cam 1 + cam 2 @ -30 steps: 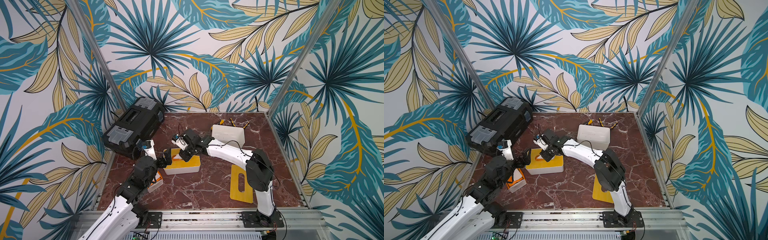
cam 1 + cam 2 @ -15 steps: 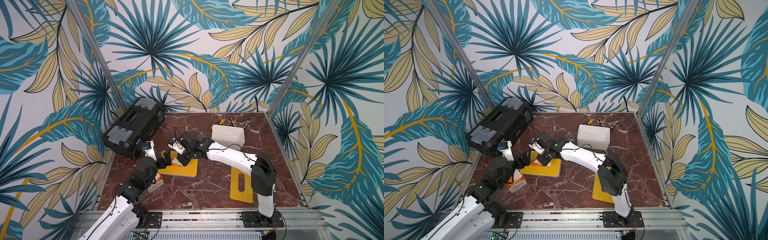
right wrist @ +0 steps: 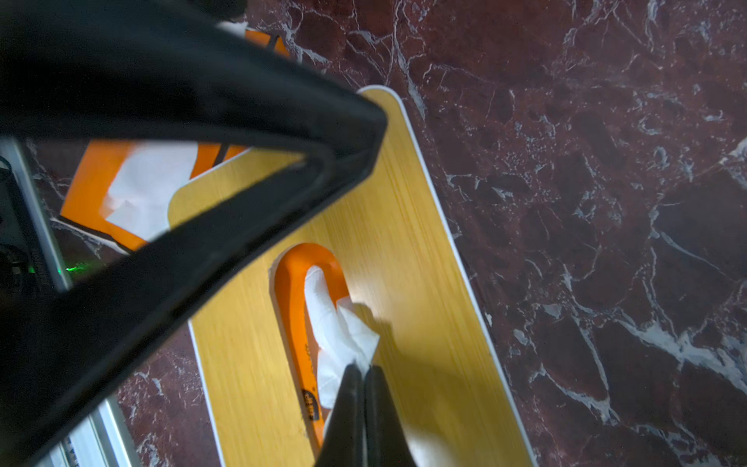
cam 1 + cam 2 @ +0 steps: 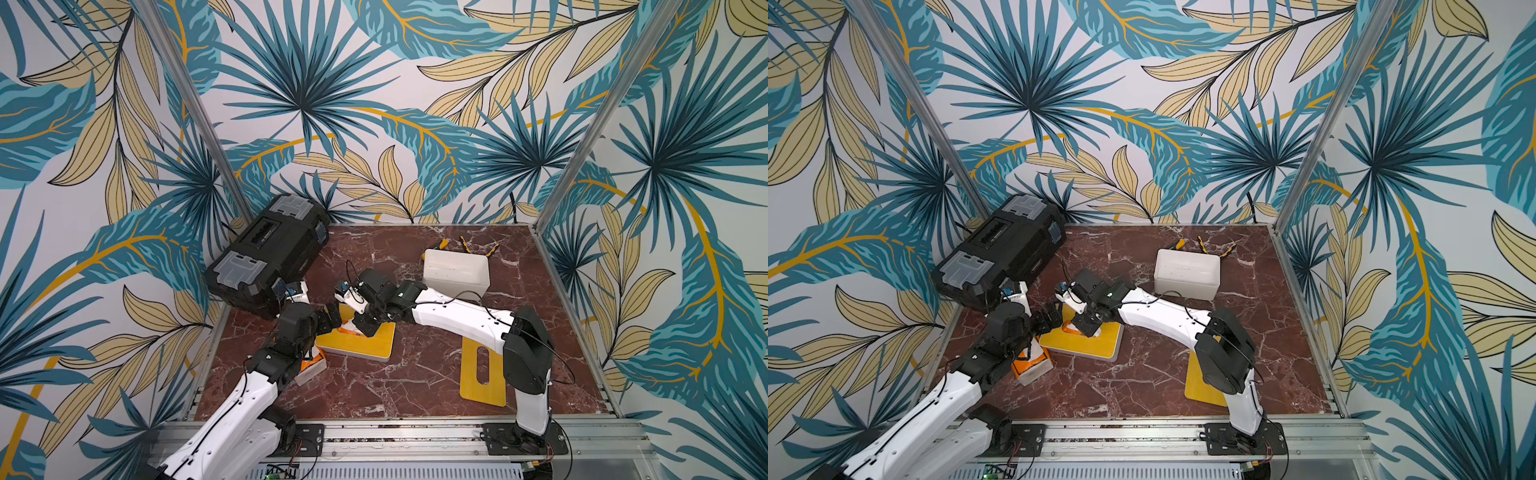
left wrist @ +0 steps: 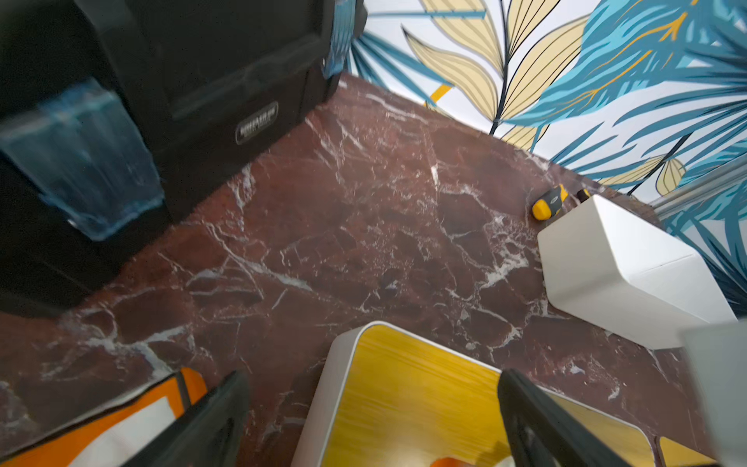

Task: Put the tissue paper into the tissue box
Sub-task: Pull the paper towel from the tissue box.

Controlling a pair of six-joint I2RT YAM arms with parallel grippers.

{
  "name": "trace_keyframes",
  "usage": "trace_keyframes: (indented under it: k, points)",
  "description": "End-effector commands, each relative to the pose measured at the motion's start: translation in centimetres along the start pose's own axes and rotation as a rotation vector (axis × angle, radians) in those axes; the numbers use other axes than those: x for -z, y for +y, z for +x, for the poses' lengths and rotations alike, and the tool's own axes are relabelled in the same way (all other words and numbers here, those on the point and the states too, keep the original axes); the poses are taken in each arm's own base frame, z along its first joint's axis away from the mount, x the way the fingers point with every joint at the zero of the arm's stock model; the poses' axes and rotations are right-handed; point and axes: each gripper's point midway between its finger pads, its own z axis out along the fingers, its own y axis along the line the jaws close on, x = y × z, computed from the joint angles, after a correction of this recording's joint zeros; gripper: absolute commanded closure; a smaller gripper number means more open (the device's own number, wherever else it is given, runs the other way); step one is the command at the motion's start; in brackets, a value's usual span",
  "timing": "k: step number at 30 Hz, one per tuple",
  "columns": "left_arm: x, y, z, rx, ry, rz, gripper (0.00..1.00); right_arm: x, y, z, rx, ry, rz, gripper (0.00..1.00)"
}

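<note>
The tissue box [image 4: 365, 345] [image 4: 1096, 345] lies mid-table, its yellow slotted lid facing up. White tissue paper [image 3: 335, 323] sticks out of the orange-lined slot. My right gripper [image 3: 362, 370] [image 4: 360, 328] is shut on the tissue's tip, right above the slot. My left gripper [image 4: 334, 318] [image 5: 372, 428] stands open at the box's left corner. The lid [image 5: 404, 384] lies between its fingers, and they hold nothing.
An orange and white tissue pack [image 4: 311, 368] lies under the left arm. A black toolbox [image 4: 266, 249] fills the back left. At the back right sit a white box [image 4: 455, 270] and yellow-handled tools [image 4: 465, 245]. A spare yellow lid [image 4: 484, 370] lies under the right arm.
The tissue box showed a white side a second ago and now lies with its yellow lid up. The right gripper has risen a little and shifted above the slot. The left gripper stays open.
</note>
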Motion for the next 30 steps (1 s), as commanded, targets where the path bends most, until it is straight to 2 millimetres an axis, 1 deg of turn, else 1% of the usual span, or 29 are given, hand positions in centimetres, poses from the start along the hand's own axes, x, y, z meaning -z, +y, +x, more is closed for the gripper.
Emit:
trace_keyframes:
  k: [1,5,7,9,14,17,22,28,30]
  points:
    - [-1.0,-2.4,0.1,0.078,0.098,0.138,0.0,1.0,0.0,-0.4,0.013,-0.041,0.028,1.0]
    - [-2.3,-3.3,0.8,0.104,0.182,0.183,0.0,0.4,0.0,0.3,0.01,-0.022,0.04,1.0]
    - [-2.7,-3.6,1.1,0.115,0.203,0.196,0.0,0.3,0.3,0.4,0.013,-0.021,0.048,1.0]
    - [-3.1,-3.8,1.4,0.129,0.217,0.208,0.0,0.5,0.9,0.0,0.028,-0.035,0.051,1.0]
    - [-4.1,-3.0,2.7,0.144,0.248,0.183,0.0,1.3,2.6,-1.1,0.061,-0.083,0.043,1.0]
    - [-4.4,-2.4,3.1,0.147,0.248,0.161,0.0,1.7,3.4,-1.4,0.067,-0.11,0.034,1.0]
    - [-4.6,-2.1,3.3,0.15,0.246,0.149,0.0,1.8,4.0,-1.5,0.071,-0.122,0.043,1.0]
    - [-5.0,-1.7,3.8,0.151,0.254,0.135,0.0,2.0,5.4,-1.9,0.095,-0.141,0.031,1.0]
    - [-5.1,-1.6,3.8,0.146,0.254,0.131,0.0,2.2,5.4,-2.0,0.094,-0.146,0.034,1.0]
